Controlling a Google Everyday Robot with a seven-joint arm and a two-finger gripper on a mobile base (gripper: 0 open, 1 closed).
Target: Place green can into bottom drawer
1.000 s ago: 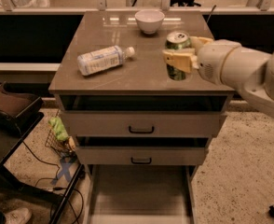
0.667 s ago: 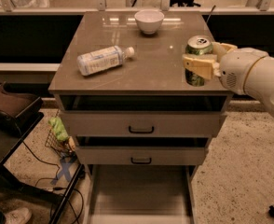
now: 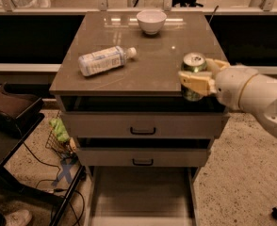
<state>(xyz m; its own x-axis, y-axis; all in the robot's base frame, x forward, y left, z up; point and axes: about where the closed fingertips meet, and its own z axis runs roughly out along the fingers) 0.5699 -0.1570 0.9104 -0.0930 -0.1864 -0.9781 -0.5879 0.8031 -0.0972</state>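
The green can (image 3: 193, 65) has a silver top with a pull tab and a dark green body. My gripper (image 3: 199, 78) comes in from the right and is shut on the can, holding it upright in the air over the front right edge of the cabinet top (image 3: 143, 74). The bottom drawer (image 3: 141, 194) is pulled out at the foot of the cabinet; its flat grey floor shows nothing in it. It lies below and to the left of the can.
A clear plastic bottle (image 3: 103, 60) with a white label lies on its side on the cabinet top. A white bowl (image 3: 151, 21) stands at the back. Two partly open drawers (image 3: 142, 126) with black handles sit above the bottom one. A dark chair (image 3: 11, 112) and cables are at left.
My gripper has carried the can toward the front edge of the cabinet top and lower, now hanging in front of that edge.
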